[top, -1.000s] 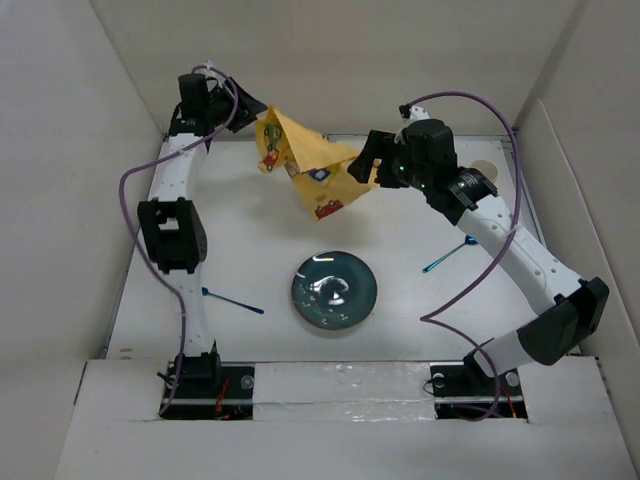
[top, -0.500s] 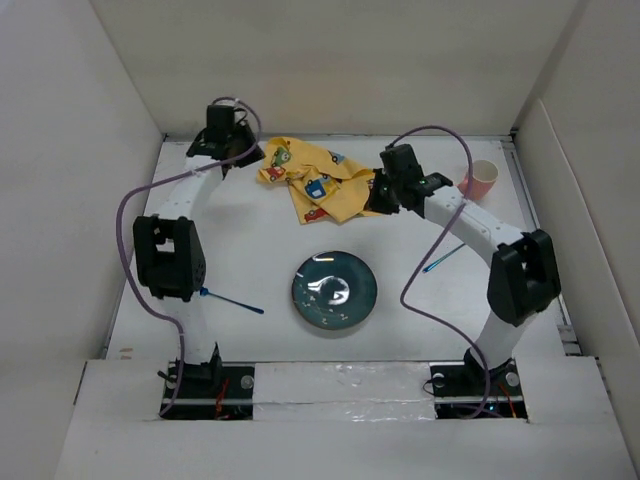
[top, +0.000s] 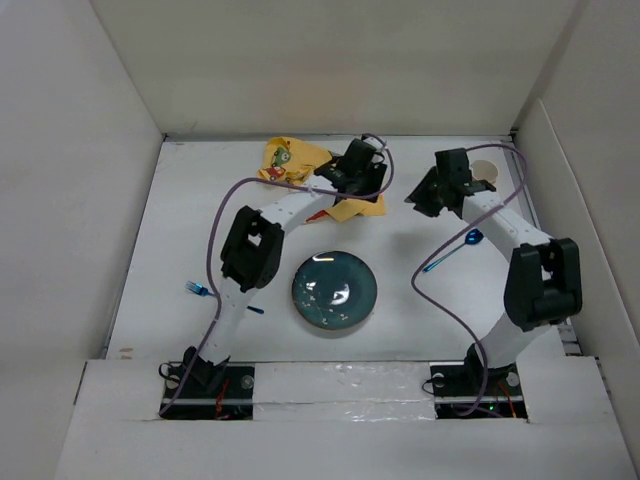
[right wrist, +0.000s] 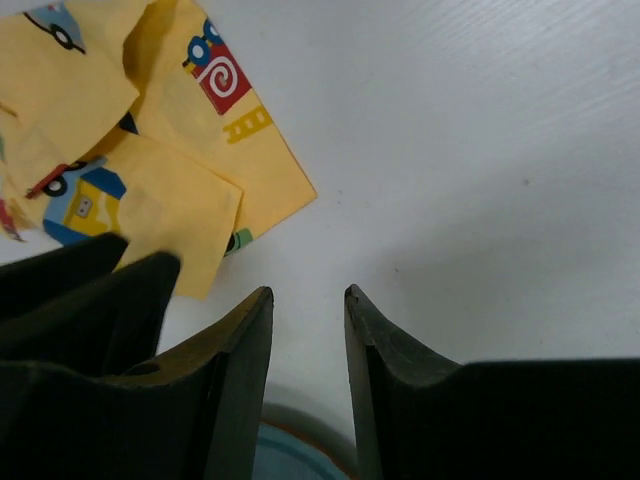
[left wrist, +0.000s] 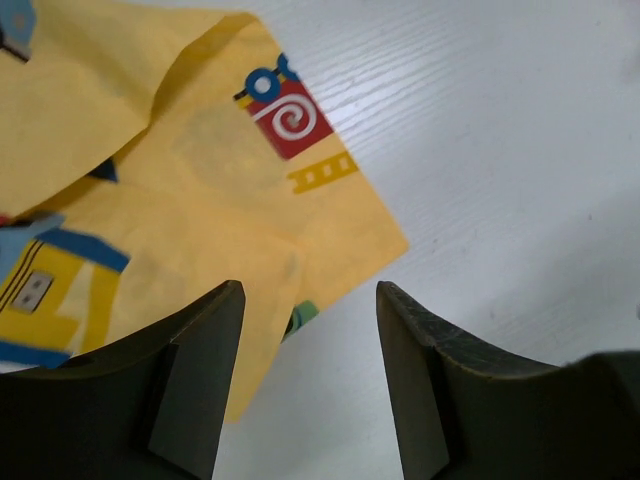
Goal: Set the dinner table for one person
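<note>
The left pincer (top: 368,188) hangs over the near corner of the crumpled yellow placemat (top: 288,158) at the far side of the white tabletop (top: 190,220), which spans the whole scene; the right pincer (top: 418,194) hangs beside it. In the left wrist view, the left pincer's fingers stand apart and empty above the placemat's corner. In the right wrist view, the right pincer shows a narrow gap with nothing in it, over bare tabletop.

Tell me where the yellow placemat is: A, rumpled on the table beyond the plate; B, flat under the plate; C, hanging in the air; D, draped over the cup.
A: the yellow placemat lies rumpled on the white table at its far side, apart from the teal plate.
</note>
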`<act>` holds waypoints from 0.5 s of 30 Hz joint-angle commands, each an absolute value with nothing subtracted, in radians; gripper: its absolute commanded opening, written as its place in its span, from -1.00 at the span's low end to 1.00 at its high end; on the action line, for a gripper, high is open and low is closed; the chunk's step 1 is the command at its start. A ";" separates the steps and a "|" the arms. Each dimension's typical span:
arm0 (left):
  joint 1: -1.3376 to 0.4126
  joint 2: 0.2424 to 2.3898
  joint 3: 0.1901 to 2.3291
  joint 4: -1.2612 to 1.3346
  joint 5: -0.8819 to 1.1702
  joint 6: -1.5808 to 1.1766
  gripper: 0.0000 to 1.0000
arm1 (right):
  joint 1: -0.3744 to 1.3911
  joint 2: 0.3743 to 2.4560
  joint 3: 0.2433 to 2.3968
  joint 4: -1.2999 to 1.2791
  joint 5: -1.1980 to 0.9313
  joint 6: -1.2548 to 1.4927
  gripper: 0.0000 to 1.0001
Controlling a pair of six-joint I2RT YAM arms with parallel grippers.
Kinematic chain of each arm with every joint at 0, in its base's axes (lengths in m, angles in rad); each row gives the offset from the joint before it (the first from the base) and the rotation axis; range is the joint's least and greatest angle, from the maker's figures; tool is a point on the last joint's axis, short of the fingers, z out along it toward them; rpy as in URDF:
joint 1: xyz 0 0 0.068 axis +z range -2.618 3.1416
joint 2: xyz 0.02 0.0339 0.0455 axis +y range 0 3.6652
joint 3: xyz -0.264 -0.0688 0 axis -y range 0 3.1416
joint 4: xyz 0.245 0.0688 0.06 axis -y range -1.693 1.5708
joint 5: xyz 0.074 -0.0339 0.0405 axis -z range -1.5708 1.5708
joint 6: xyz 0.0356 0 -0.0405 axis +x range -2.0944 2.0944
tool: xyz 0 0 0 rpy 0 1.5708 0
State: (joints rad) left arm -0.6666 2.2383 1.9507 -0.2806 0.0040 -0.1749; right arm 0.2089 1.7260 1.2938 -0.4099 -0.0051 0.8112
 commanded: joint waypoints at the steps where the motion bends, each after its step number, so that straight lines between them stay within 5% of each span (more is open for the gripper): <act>1: -0.695 2.313 2.139 -0.313 -0.101 -0.130 0.05 | 0.189 1.592 1.198 -0.334 -0.066 0.891 -0.20; 5: -0.695 2.433 2.237 -0.347 -0.126 -0.149 0.00 | 0.164 1.525 1.132 -0.344 -0.098 0.897 -0.29; 15: -0.716 2.399 2.083 -0.288 -0.155 -0.133 -0.33 | 0.078 1.434 1.051 -0.319 -0.190 0.861 -0.28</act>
